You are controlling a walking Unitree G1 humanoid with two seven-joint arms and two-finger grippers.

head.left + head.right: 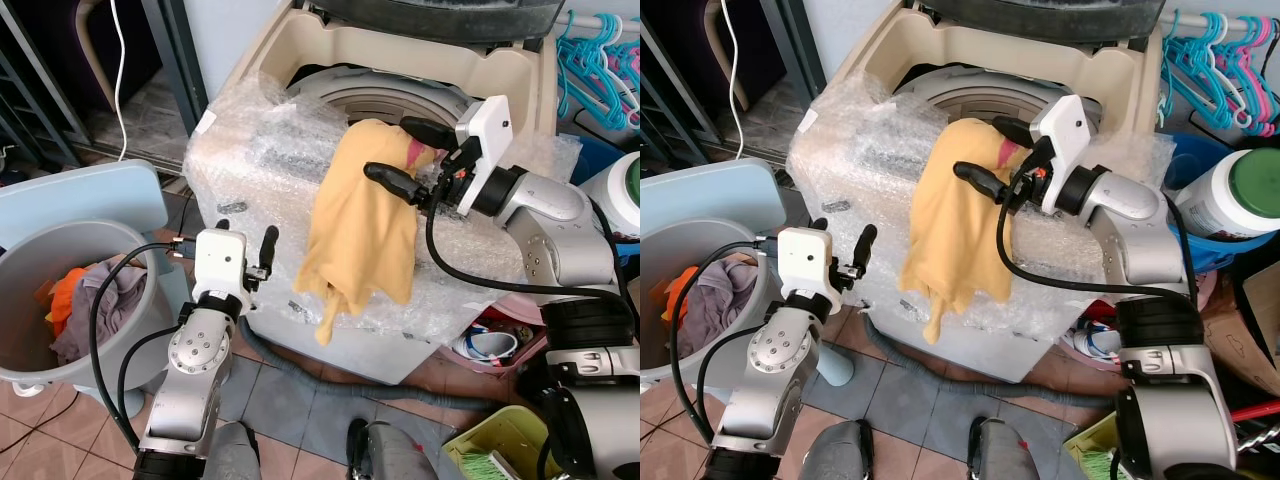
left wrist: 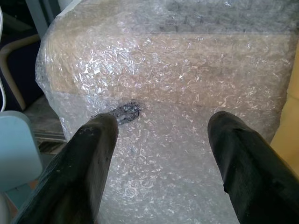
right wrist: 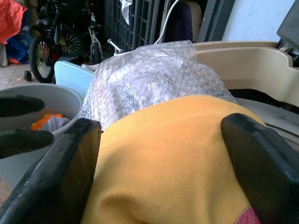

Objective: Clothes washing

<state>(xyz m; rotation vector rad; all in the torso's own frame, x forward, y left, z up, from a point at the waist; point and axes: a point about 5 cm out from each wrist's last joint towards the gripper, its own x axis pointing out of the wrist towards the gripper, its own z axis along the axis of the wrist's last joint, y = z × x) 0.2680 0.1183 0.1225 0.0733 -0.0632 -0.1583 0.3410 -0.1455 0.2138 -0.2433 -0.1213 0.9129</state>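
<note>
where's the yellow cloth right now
The yellow cloth is draped over the bubble-wrapped front edge of the washing machine, hanging down its front. The open right gripper sits at its top, right of centre in the eye views.

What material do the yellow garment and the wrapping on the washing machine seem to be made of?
The yellow garment looks like soft knit cotton or fleece with a matte finish: it drapes in limp folds over the machine's edge. The wrapping seems to be clear plastic bubble wrap: small raised bubbles glint, and the beige washing machine shows through.
</note>
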